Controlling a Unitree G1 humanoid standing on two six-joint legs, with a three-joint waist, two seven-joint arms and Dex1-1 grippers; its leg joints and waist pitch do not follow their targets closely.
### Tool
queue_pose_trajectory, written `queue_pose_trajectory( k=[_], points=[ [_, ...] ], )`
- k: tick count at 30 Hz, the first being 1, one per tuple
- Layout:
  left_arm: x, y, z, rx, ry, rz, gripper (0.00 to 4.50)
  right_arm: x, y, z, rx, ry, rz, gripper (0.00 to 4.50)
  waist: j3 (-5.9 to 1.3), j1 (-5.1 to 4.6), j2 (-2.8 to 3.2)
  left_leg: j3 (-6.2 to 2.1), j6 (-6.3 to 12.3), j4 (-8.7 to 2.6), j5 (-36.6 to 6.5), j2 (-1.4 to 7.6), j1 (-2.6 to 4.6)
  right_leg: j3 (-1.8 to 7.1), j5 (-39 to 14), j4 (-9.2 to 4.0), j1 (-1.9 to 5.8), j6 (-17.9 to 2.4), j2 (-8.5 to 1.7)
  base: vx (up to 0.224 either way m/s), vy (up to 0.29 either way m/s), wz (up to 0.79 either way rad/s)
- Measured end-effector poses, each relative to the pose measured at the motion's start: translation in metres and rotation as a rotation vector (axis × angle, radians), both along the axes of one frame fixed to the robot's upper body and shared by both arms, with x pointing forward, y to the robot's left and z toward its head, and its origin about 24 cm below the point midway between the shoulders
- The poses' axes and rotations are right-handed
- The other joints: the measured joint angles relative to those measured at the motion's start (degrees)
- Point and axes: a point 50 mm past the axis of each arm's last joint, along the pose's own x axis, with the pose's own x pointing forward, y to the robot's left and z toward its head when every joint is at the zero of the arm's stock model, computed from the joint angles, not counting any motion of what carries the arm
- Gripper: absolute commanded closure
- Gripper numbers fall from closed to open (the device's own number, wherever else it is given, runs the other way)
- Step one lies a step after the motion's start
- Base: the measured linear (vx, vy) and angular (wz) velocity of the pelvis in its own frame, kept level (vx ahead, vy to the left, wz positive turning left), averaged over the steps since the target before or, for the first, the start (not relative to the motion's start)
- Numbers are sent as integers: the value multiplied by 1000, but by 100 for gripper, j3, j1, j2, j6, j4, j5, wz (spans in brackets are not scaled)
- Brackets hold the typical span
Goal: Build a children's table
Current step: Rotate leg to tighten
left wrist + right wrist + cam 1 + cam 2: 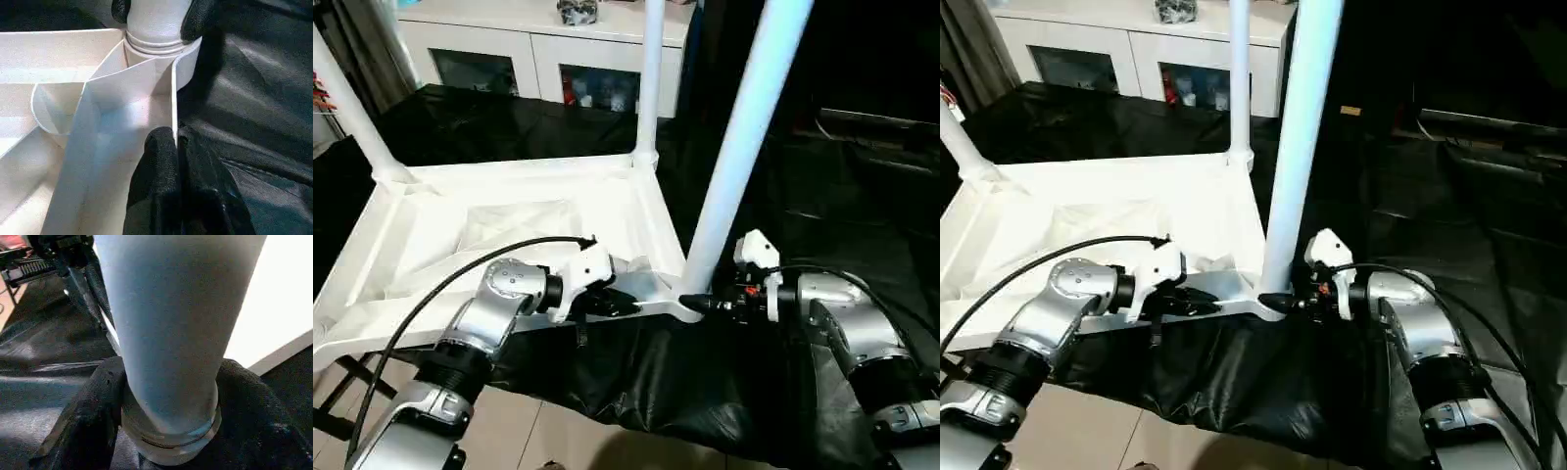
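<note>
The children's table lies upside down, its white ribbed tabletop resting on a black cloth. Three white legs stand up from its corners: one at the far left, one at the back, and one at the near right. My right gripper is shut on the base of that near right leg, with a black finger pressed against each side just above the socket. My left gripper is shut on the tabletop's near rim, a little to the left of that corner.
A white glass-doored cabinet stands behind the work. The black cloth hangs over the near edge, with tiled floor below. A black cable loops over my left forearm. Dark clutter lies at the far right.
</note>
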Motion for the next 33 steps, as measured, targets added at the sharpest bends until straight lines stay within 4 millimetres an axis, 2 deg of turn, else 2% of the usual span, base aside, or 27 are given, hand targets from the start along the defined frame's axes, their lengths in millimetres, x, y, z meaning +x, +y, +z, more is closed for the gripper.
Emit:
queue_pose_trajectory(
  k=[9, 15, 19, 22, 28, 30, 33],
  points=[
    [0, -7, -2, -6, -4, 3, 450, -5, 2, -5, 12, 5, -18, 198, 0, 16, 0, 0, 0, 0, 0, 0, 0, 0, -1, 0, 1, 1, 0, 0, 0, 0],
    [7, -16, -6, -7, -44, 143, 450, 4, 13, -14, 31, -41, -257, 199, -4, -34, -6, 0, 0, 13, 2, 0, 20, 2, -12, 1, 17, 26, 0, 0, 0, 0],
    [18, -31, -8, -4, -70, 278, 450, 18, 32, -20, 58, -78, -520, 200, -6, -150, -10, -1, -1, 15, 2, -2, 35, 4, -15, -1, 33, 31, -1, 0, 0, 0],
    [22, -42, -7, -5, -83, 349, 450, 26, 42, -20, 57, -95, -673, 200, -6, -186, -9, -1, -2, 15, 1, -5, 34, 5, -15, -3, 34, 31, -4, 0, 0, 0],
    [24, -49, -7, 2, -102, 389, 450, 32, 52, -18, 88, -91, -776, 200, -8, -181, -6, -1, -3, -8, 0, -5, 32, 4, -4, -4, 27, 12, -3, 0, 0, 0],
    [24, -49, -7, 2, -102, 390, 450, 32, 52, -17, 107, -88, -784, 145, -7, -183, -6, 0, -3, -8, 0, -6, 32, 4, -1, -4, 27, 7, -3, 0, 0, 0],
    [24, -49, -7, 4, -104, 393, 450, 32, 56, -15, 133, -98, -764, 130, -7, -199, -7, 0, -3, -7, 1, -5, 32, 4, -8, -4, 25, 18, -3, 0, 0, 0]
  ],
)
